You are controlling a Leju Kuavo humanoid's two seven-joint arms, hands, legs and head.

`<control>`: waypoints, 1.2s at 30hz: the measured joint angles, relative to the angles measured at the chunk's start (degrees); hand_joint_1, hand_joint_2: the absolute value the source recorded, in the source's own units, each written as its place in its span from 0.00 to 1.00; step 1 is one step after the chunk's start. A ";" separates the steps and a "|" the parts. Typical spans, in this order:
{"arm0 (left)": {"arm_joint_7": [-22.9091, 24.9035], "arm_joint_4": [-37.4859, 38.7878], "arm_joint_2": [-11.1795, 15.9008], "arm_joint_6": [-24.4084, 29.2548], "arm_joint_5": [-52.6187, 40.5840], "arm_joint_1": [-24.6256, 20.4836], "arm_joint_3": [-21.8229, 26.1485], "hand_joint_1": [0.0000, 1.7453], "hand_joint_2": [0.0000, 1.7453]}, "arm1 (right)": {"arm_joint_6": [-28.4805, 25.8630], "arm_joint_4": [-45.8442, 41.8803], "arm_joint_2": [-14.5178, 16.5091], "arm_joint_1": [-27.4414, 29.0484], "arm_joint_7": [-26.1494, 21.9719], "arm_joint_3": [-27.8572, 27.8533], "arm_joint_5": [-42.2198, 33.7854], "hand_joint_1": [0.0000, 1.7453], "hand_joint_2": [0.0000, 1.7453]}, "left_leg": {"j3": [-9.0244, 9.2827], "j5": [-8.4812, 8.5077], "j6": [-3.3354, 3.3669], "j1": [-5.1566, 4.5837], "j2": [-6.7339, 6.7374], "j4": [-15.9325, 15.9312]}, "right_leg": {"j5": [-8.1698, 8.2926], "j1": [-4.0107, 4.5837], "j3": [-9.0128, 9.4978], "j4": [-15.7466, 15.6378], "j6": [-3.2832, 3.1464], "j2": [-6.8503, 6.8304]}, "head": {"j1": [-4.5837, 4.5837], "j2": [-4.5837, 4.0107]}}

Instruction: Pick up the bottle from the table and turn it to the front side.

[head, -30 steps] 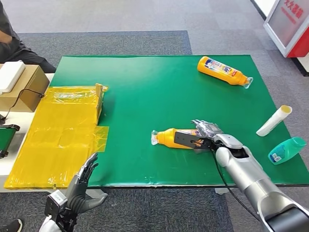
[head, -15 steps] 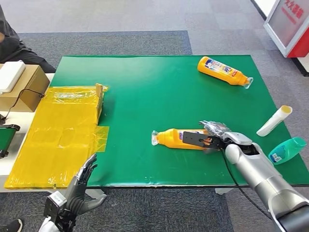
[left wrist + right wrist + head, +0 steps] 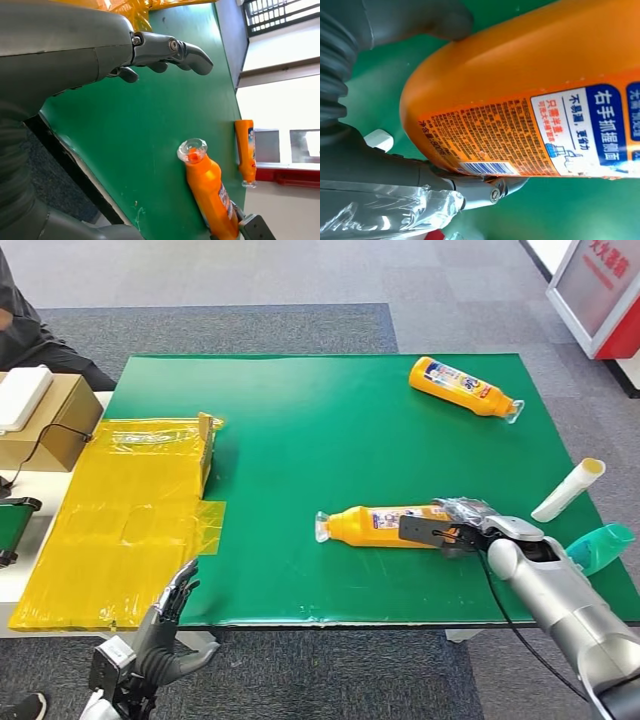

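Observation:
An orange bottle (image 3: 370, 525) lies on its side on the green table (image 3: 302, 420), clear cap pointing left, a strip of label facing up. My right hand (image 3: 460, 530) sits at its base end, thumb on one side and dark fingers on the other, loosely straddling it. The right wrist view shows the bottle (image 3: 531, 100) close up with printed text and a barcode, a finger (image 3: 490, 190) under it and the thumb (image 3: 433, 20) beside it. My left hand (image 3: 162, 635) hangs open below the table's front edge; its wrist view looks along the table to the bottle (image 3: 211, 195).
A second orange bottle (image 3: 460, 387) lies at the far right of the table. A white tube (image 3: 566, 490) and a teal bottle (image 3: 600, 548) lie at the right edge. Yellow plastic sheeting (image 3: 128, 510) covers the left end, beside a cardboard box (image 3: 53, 420).
My right hand has slid rightward along the bottle toward its base, uncovering more of the body and label. The bottle has barely shifted. My left hand stays put.

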 joint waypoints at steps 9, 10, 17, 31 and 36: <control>0.00 0.00 0.02 0.31 0.10 0.25 0.14 0.00 1.00 | -3.23 -1.81 -0.02 0.74 -0.73 0.31 -1.38 1.00 1.00 | 0.00 0.00 0.00 0.00 0.00 0.00 | 0.01 0.00 0.00 0.00 0.00 0.00 | 0.00 0.00; -0.01 0.00 0.01 0.30 0.19 0.34 0.21 0.00 1.00 | -4.11 -2.61 -0.02 1.23 -0.86 0.15 -1.97 1.00 1.00 | 0.00 0.00 0.00 0.00 0.00 0.00 | 0.00 0.00 0.00 0.00 0.00 0.00 | 0.01 0.00; 0.29 0.00 -0.50 -2.02 3.35 0.85 2.22 0.00 1.00 | -11.87 -12.10 1.50 9.36 -4.79 -6.18 -12.04 1.00 1.00 | -0.04 -0.02 0.01 0.01 -0.03 0.00 | -0.07 0.01 -0.03 0.00 0.00 -0.07 | 0.00 0.00; 12.57 1.63 -1.57 -8.77 16.54 -6.34 4.03 0.00 1.00 | -15.11 -19.75 13.22 21.20 -13.37 -13.67 -22.22 1.00 1.00 | -0.04 0.03 -0.04 0.03 -0.03 0.00 | -0.05 0.02 -0.05 0.01 -0.06 -0.08 | 0.00 0.00; 17.07 2.95 -1.07 -13.81 21.83 -10.98 1.55 0.00 1.00 | -15.56 -18.13 17.25 20.80 -14.61 -11.70 -20.79 1.00 1.00 | -0.04 0.07 -0.07 0.03 -0.03 0.00 | 0.00 0.02 -0.06 0.01 -0.07 -0.06 | 0.00 0.00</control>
